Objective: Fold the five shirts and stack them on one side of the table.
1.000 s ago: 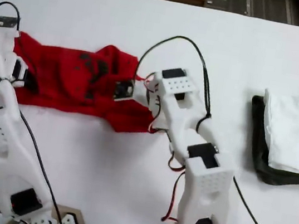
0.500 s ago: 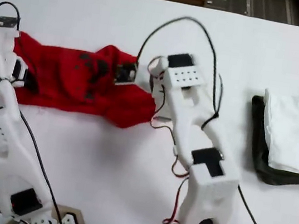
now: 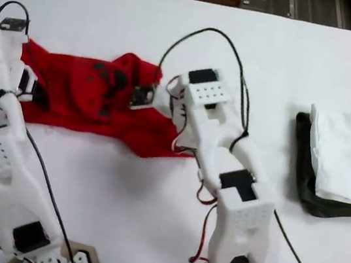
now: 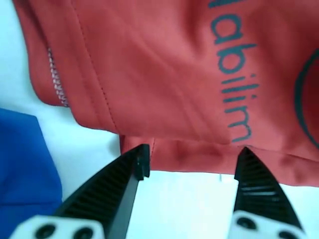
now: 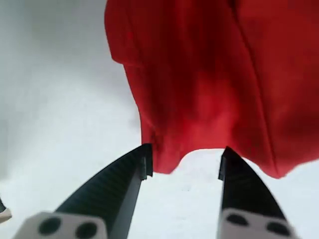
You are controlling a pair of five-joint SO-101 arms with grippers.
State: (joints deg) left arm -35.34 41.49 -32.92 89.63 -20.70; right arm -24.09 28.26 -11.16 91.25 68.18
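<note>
Right arm's swung back in toward the red shirt (image 3: 88, 95) since half a second ago, and the shirt's corner by that arm has flopped out wider. Both end effectors, left (image 4: 192, 162) and right (image 5: 185, 162), are spread open at its stitched hems, gripping nothing. It's soft, wrinkled fabric, rumpled on the smooth white worktop (image 3: 292, 56). The folded stack (image 3: 342, 163) sits well off to the shirt's right.

High view down over the whole table (image 3: 119, 196); both wrist views close above the same red shirt (image 3: 74, 100).

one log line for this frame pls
item: red shirt, rumpled on table | left jaws: open at its edge | right jaws: open at its edge | stack: white shirt on black shirt, set apart
</note>
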